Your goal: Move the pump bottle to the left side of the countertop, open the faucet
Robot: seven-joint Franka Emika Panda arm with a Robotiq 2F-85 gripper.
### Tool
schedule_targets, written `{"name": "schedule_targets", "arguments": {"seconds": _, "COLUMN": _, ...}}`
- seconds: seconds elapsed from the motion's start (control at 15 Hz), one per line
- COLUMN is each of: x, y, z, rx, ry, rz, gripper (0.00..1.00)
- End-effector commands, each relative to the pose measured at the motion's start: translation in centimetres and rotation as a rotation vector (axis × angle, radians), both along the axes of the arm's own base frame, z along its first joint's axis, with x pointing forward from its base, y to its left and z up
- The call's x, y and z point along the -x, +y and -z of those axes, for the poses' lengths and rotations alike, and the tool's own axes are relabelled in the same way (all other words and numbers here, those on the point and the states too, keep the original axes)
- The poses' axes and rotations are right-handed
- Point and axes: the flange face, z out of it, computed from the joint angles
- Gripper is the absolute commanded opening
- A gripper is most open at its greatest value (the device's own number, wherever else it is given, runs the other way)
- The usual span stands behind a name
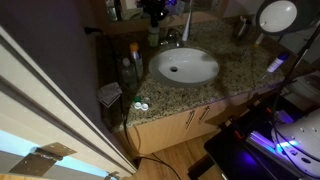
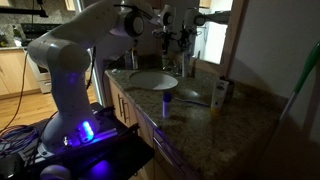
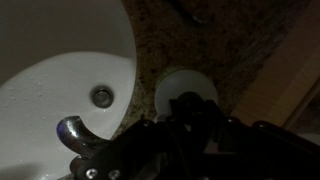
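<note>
Wrist view: end effector (image 3: 190,112) points straight down, over pump bottle (image 3: 172,88) (most likely shut on an object).

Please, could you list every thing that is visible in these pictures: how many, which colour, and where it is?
countertop: one, speckled beige-brown, over light wooden cabinets
basin: one, white, oval, set in the countertop
faucet: one, silver, behind the basin
pump bottle: one, greenish, beside the faucet, below the gripper
tall bottle: one, clear with orange cap, beside the basin
rectangular mirror: one, wood-framed, at the back of the countertop
small capped bottle: one, lit bluish, near the countertop's edge
robot arm: one, white, reaching over the basin
gripper: one, dark, near the faucet; most likely shut on an object
</note>
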Motion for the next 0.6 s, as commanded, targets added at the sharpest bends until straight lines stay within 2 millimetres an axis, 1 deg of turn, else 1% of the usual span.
{"name": "schedule_targets", "arguments": {"seconds": 0.0, "x": -0.6, "y": -0.3, "z": -0.3, "rx": -0.048, "ry": -0.025, "rz": 0.015, "gripper": 0.07}}
{"name": "schedule_targets", "arguments": {"seconds": 0.27, "x": -0.5, "y": -0.1, "z": -0.4, "rx": -0.045, "ry": -0.02, "rz": 0.023, "gripper": 0.07}}
{"name": "schedule_targets", "arguments": {"seconds": 0.33, "x": -0.4, "y": 0.0, "z": -0.5, "rx": -0.041, "ry": -0.018, "rz": 0.024, "gripper": 0.55}}
{"name": "schedule_targets", "arguments": {"seconds": 0.4, "x": -0.4, "y": 0.1, "z": -0.8, "rx": -0.03, "ry": -0.023, "rz": 0.019, "gripper": 0.57}}
{"name": "schedule_targets", "arguments": {"seconds": 0.47, "x": -0.2, "y": 0.3, "z": -1.3, "rx": -0.031, "ry": -0.024, "rz": 0.012, "gripper": 0.62}}
{"name": "schedule_targets", "arguments": {"seconds": 0.53, "x": 0.0, "y": 0.5, "z": -2.1, "rx": -0.031, "ry": -0.028, "rz": 0.004, "gripper": 0.69}}
